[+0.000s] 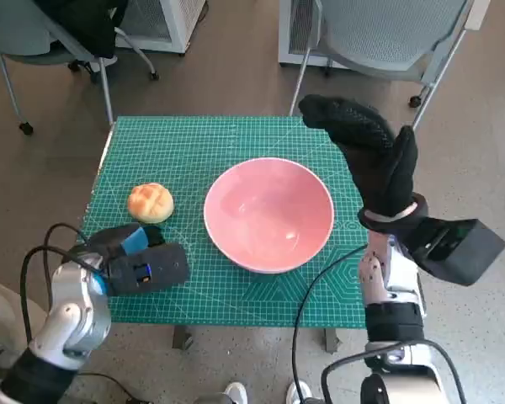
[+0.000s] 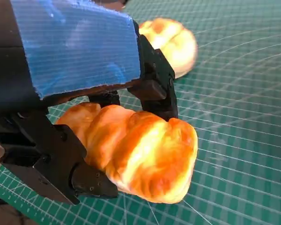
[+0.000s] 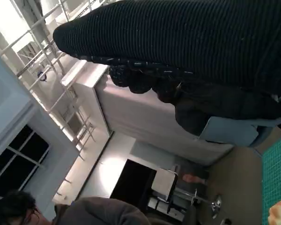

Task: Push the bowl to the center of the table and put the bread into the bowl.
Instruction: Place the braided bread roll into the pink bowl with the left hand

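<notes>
The pink bowl [image 1: 269,215] stands empty near the middle of the green mat [image 1: 227,139]. My left hand [image 1: 140,263] lies low at the mat's front left corner, and the left wrist view shows its black fingers [image 2: 154,86] gripping a golden twisted bread [image 2: 145,154]. The hand hides that bread in the head view. A second round bun [image 1: 151,202] [image 2: 171,41] lies on the mat just beyond the hand, left of the bowl. My right hand [image 1: 370,151] is raised beside the bowl's right rim, fingers spread, holding nothing; its glove [image 3: 187,42] crosses the right wrist view.
Two grey chairs [image 1: 387,34] [image 1: 42,34] stand behind the table's far edge. A person [image 3: 18,211] shows in the right wrist view, away from the table. Cables trail from both wrists off the table's front edge.
</notes>
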### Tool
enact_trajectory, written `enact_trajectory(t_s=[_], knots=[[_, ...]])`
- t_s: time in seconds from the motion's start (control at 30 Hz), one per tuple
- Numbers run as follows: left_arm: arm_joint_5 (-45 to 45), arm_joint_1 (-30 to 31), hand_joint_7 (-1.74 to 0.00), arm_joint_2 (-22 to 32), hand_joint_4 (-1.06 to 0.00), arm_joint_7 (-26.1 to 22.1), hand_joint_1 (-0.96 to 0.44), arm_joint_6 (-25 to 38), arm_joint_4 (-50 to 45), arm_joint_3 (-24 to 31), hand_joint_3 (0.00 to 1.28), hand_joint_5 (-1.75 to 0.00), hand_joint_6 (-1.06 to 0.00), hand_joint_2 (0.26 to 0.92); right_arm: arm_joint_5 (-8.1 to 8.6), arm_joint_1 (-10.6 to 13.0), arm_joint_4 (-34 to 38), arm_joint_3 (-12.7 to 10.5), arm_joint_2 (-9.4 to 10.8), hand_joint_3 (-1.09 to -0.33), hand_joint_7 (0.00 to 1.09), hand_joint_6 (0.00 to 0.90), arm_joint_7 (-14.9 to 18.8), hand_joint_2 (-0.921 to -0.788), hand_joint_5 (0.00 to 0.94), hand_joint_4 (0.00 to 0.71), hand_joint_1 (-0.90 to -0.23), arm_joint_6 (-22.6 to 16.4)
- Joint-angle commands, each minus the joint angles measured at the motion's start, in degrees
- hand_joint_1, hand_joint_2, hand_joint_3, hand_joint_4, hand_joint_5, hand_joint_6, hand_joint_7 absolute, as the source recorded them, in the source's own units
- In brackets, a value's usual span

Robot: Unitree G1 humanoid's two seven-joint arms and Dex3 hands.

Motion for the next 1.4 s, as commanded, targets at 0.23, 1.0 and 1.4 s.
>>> enact_trajectory(t_s=[0.23, 1.0, 1.4], knots=[[0.5, -1.67, -0.93, 1.61, -0.69, -2.28, 0.0, -0.89, -10.89, 4.82, 0.42, -1.37, -0.74, 0.71, 0.46, 0.57, 1.26, -0.14, -0.03, -0.864, 0.29, -0.001, 0.39, -0.921, 0.0, 0.085, -0.676, 0.54], [2.45, -20.59, -0.97, -4.56, -0.79, -0.81, 0.0, -0.66, -17.26, 6.85, 0.23, -1.16, -0.74, 0.784, 0.66, 0.57, 1.82, -0.31, -0.19, -0.863, 0.28, -0.001, 0.84, -0.921, 0.0, 0.082, -0.676, 0.06], [5.03, -26.82, -1.03, -11.96, -0.8, 2.85, 0.0, -5.08, -9.88, 0.96, 0.13, -1.11, -0.71, 0.843, 1.31, 1.07, 1.04, -0.59, -0.8, -0.859, 0.28, -0.001, 1.01, -0.921, 0.0, 0.081, -0.682, 0.73]])
